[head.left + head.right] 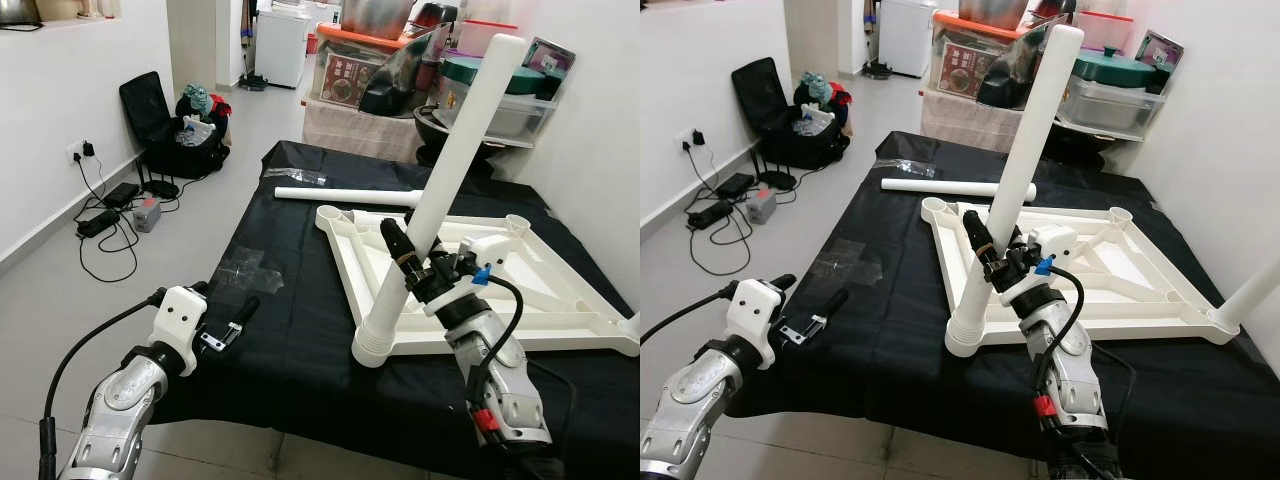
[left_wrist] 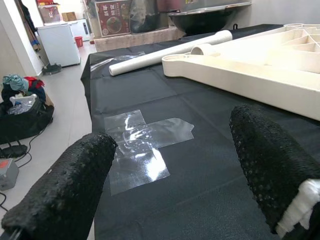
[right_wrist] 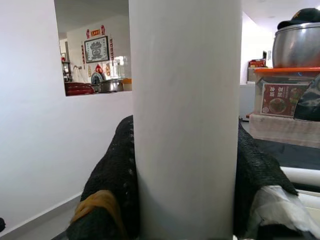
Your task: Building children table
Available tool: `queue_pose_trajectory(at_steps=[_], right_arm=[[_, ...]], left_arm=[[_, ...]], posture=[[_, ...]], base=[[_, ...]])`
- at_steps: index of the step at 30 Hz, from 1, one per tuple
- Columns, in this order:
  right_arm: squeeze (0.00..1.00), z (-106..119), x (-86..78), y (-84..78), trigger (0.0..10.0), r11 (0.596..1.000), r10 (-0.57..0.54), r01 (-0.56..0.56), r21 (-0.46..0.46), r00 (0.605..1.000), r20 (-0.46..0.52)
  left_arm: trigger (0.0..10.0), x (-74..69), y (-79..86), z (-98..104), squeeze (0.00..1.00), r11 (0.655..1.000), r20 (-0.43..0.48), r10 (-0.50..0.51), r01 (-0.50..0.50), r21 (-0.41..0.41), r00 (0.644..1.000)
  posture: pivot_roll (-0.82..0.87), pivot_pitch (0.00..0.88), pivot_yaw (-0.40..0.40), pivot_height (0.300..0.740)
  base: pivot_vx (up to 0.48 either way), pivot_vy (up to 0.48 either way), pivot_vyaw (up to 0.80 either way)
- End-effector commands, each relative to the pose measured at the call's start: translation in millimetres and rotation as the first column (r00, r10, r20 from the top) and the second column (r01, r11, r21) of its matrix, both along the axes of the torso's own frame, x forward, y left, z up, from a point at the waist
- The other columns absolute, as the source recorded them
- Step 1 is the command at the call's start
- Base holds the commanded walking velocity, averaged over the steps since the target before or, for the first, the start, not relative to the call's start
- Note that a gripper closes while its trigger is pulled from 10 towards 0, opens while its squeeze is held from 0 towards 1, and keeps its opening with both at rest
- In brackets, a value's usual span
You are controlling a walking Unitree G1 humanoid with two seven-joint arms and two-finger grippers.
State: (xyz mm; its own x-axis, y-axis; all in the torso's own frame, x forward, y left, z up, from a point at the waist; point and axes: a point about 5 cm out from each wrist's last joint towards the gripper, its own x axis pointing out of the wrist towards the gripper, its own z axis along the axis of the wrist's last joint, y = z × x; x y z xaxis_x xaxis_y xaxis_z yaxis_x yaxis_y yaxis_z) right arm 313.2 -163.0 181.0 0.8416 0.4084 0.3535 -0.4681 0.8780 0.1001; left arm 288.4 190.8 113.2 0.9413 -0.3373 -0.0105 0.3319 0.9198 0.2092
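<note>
Where the white table leg (image 1: 455,170) is concerned, its long axis is tilted: the ribbed foot end sits at the near corner of the upturned white table top (image 1: 560,300), and the free end leans up and away toward the robot's right, ending high against the stacked storage boxes (image 1: 385,70). It is clamped low on its length by the right gripper (image 1: 408,262), whose black fingers (image 3: 112,185) press against both sides of the tube. The right arm (image 1: 495,375) rises from below the table edge, forearm angled up and inward, wrist bent toward the leg.

Table top: lying underside up on the black cloth (image 1: 300,330), ribs and corner sockets exposed, another leg standing at its near right corner (image 1: 1252,292).

Spare leg (image 1: 345,195): lying flat across the cloth beyond the table top, well apart from both grippers.

Left gripper (image 1: 225,322): held over the near left edge of the cloth, fingers spread apart and holding nothing, pointing toward a patch of clear tape (image 2: 142,147).

Floor at left: black bag (image 1: 185,135), power strip and cables (image 1: 105,220).
</note>
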Motion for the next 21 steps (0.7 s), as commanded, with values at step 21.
queue_pose_trajectory(at_steps=[21], right_arm=[[0.0,-55,-22.2,5.2,0.0,0.994,0.101,-0.107,-0.022,0.977,-0.19]], left_arm=[[10.0,3.4,0.6,2,0.0,0.999,-0.003,-0.028,0.029,0.019,1.0]], posture=[[0.11,0.0,-0.098,0.74]], base=[[0.0,0.0,0.0]])
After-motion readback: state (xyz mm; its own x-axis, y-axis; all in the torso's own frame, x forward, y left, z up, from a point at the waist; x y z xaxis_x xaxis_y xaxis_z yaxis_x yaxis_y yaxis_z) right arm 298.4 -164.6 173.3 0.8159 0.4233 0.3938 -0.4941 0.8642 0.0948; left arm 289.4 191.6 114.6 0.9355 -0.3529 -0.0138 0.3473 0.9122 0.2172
